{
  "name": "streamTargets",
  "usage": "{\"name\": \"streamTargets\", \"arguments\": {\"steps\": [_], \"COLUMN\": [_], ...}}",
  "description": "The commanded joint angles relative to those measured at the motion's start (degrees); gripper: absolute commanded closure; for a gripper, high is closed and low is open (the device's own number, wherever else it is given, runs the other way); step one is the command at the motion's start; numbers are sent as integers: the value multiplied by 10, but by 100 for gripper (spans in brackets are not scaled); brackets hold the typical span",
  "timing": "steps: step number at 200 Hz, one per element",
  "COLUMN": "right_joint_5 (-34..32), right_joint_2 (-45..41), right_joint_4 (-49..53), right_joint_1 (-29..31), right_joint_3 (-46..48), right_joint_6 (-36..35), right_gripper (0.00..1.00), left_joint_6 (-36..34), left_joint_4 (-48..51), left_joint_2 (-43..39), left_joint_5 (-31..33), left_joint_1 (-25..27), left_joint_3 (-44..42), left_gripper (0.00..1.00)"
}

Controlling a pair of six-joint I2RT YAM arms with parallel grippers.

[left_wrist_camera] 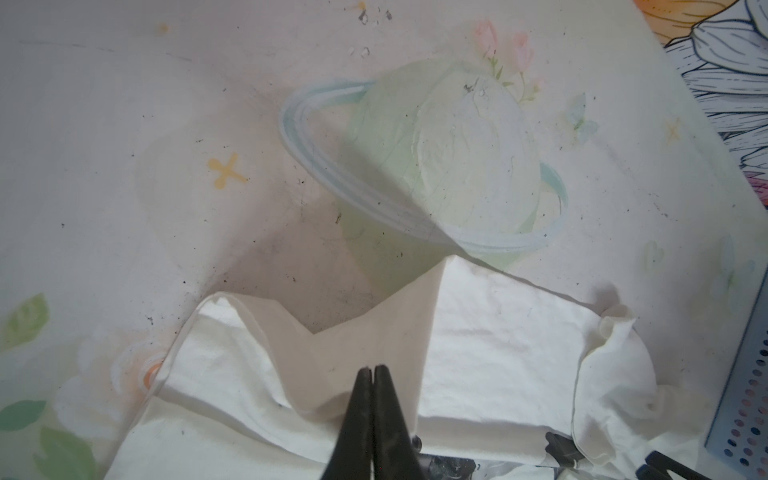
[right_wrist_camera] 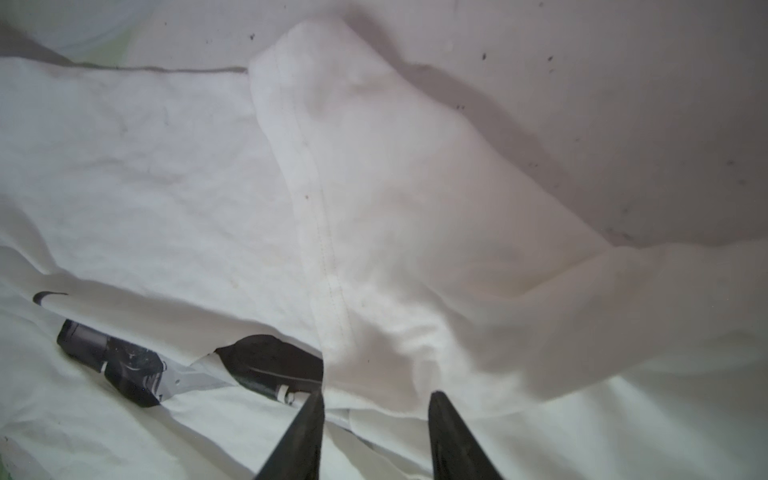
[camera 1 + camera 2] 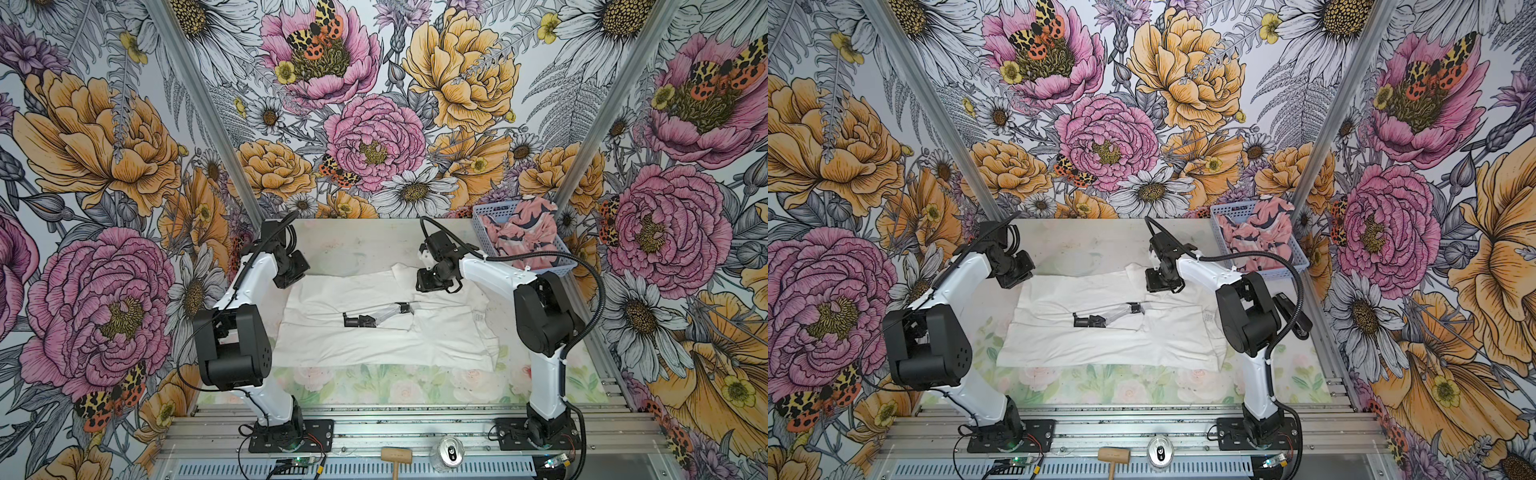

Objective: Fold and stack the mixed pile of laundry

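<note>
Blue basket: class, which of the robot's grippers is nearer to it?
Right. The right gripper hangs over the white T-shirt at its sleeve, just short of the blue basket. The left gripper is at the shirt's far edge on the opposite side, farther away.

A light blue perforated basket (image 3: 483, 230) stands at the far right corner of the worktop (image 3: 353, 245), whose faded print shows a ringed planet (image 1: 440, 158). On the near metal rail (image 3: 415, 428) sit a wooden mallet (image 3: 396, 456) and, beside it, a drink can (image 3: 449, 454). Floral wallpaper (image 3: 374, 137) covers the walls.
</note>
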State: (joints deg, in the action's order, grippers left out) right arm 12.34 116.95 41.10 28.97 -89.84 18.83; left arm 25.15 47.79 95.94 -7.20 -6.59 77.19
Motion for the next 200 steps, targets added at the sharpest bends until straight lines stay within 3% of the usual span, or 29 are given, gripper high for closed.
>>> {"name": "streamTargets", "arguments": {"steps": [1,82,141,200], "right_joint_5": [7,-54,-75,-77], "right_joint_2": [8,26,38,48], "right_joint_4": [0,7,10,18], "right_joint_1": [11,29,42,50], "right_joint_3": [-20,-27,-43,-47], "right_joint_6": [-17,-63,-83,-89], "right_gripper": [54,53,68,70], "left_joint_6": [4,4,4,6], "left_joint_4": [-10,-11,-10,-10], "left_joint_2": [-8,-9,-12,-14], "left_joint_5": [-14,-12,-10,-10], "left_joint_1": [2,2,2,2], "left_joint_3": [-6,-9,-10,-11], "left_gripper": [100,100,100,100]}}
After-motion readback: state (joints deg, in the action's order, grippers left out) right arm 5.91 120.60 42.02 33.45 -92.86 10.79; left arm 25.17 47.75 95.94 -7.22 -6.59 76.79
